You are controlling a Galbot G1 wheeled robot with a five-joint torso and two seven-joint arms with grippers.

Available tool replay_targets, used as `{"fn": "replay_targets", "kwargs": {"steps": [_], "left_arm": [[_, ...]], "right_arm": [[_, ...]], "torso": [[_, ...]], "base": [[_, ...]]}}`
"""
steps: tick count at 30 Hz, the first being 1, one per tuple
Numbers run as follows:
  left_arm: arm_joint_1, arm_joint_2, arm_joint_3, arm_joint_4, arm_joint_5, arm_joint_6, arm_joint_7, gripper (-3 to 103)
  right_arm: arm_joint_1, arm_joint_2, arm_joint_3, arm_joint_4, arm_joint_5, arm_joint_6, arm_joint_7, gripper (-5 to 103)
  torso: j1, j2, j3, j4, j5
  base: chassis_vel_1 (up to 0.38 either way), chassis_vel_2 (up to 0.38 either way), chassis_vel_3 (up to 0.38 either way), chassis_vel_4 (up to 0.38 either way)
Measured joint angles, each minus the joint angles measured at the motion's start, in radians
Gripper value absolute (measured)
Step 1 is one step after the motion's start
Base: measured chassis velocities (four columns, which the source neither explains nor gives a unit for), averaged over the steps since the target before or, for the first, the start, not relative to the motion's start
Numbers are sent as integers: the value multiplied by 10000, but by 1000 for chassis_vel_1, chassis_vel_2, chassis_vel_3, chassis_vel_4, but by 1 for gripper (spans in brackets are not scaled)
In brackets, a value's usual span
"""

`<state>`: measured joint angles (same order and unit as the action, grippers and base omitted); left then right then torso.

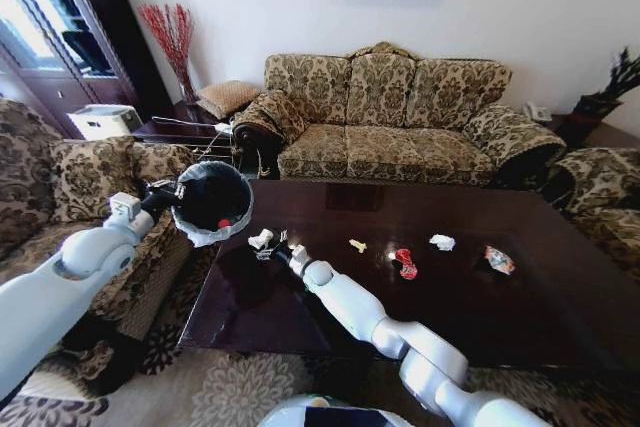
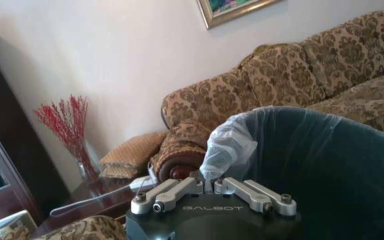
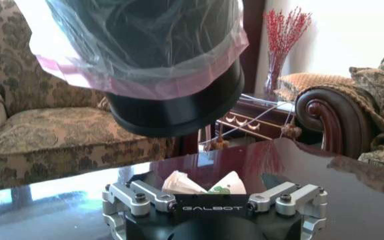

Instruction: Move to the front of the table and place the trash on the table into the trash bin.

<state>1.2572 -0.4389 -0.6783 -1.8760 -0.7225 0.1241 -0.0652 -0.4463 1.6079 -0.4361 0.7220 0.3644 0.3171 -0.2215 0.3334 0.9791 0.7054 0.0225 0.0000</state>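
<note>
Your right gripper [image 1: 277,247] reaches out over the near-left part of the table [image 1: 300,307] in the head view, its fingers spread at a white paper wad [image 1: 261,239] lying on the glossy top. Your left gripper [image 1: 168,194] sits off the table's left end, pinching the rim of the trash bin [image 1: 213,202], which hangs tilted in the air just beside that corner with something red showing inside. Farther along the tabletop you can see a yellowish scrap [image 1: 357,245], a red wrapper [image 1: 405,262], a second white wad [image 1: 442,242] and a multicoloured wrapper [image 1: 499,260], all well apart from the bin. From the left wrist, your left gripper [image 2: 212,186] has its fingers drawn close together on the bin's bag-lined rim [image 2: 229,145], the sofa [image 2: 299,75] behind it. From the right wrist, your right gripper [image 3: 212,192] stands wide open with the white paper wad [image 3: 182,183] between its fingers; you cannot tell whether they touch it. The trash bin [image 3: 172,100] hangs above and beyond it, over the table's edge.
</note>
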Motion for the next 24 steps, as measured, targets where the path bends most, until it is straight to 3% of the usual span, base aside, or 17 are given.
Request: {"fn": "replay_targets", "kwargs": {"steps": [7,11,24], "left_arm": [[13,-70,-39,-128,-10,10,1,3],[18,-101,-46,-72,-10,10,17,3],[-11,-132,2,-22,3,9,40,3]], "right_arm": [[37,1,-134,-117,33,-9,25,100],[-40,1,-29,-67,208,381,-12,100],[-470,1,83,674,175,286,-9,100]], "torso": [[-1,0,0,0,0],[0,0,0,0,0],[0,0,0,0,0]], "base": [[0,0,0,0],[0,0,0,0],[0,0,0,0]]}}
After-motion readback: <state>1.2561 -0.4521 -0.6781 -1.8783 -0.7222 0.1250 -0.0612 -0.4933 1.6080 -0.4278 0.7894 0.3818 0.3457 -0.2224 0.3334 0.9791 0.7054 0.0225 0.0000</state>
